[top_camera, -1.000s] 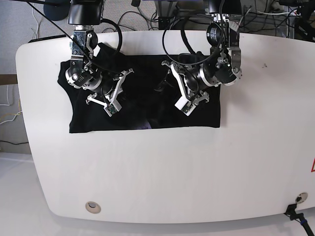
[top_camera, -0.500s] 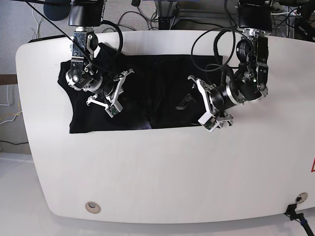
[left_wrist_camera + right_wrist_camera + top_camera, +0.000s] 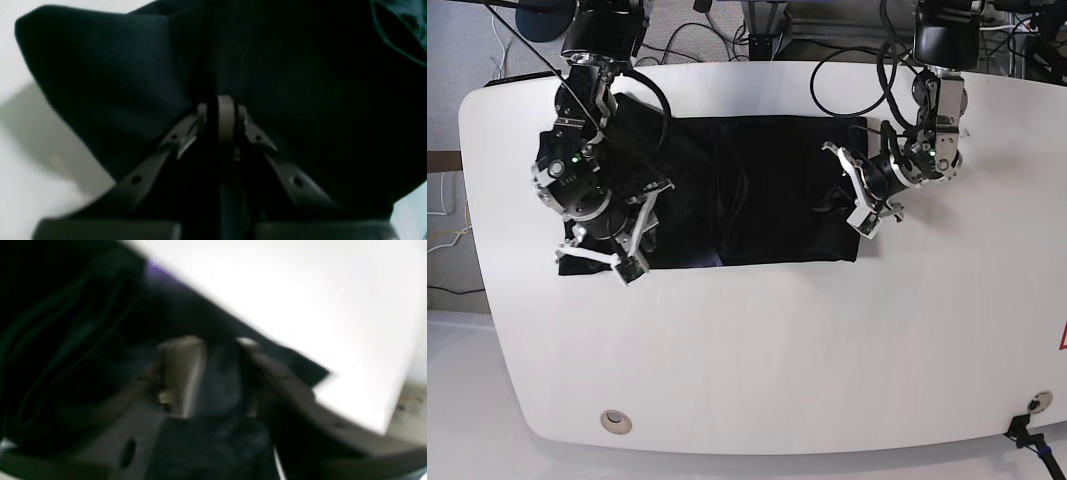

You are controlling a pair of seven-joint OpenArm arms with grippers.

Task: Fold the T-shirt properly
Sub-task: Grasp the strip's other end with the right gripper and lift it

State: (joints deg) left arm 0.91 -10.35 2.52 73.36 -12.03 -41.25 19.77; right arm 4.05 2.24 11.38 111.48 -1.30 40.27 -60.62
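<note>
The T-shirt (image 3: 757,190) lies flat on the white surface (image 3: 777,360), toward 12 o'clock of it. Its long side runs from 9 o'clock to 3 o'clock.

The left claw (image 3: 859,203) sits at the shirt's 3 o'clock end. In the left wrist view the left claw (image 3: 222,115) is pinched tight on a fold of the black cloth. From this claw, the rest of the shirt stretches away toward 9 o'clock.

The right claw (image 3: 627,255) is at the other end, near the shirt's 8 o'clock corner. In the blurry right wrist view the right claw (image 3: 208,368) looks partly open, with dark cloth between its two sides. I cannot tell if it really holds the cloth.

Each arm is close to its own end, so I think the next fold brings one end over toward the middle.
</note>
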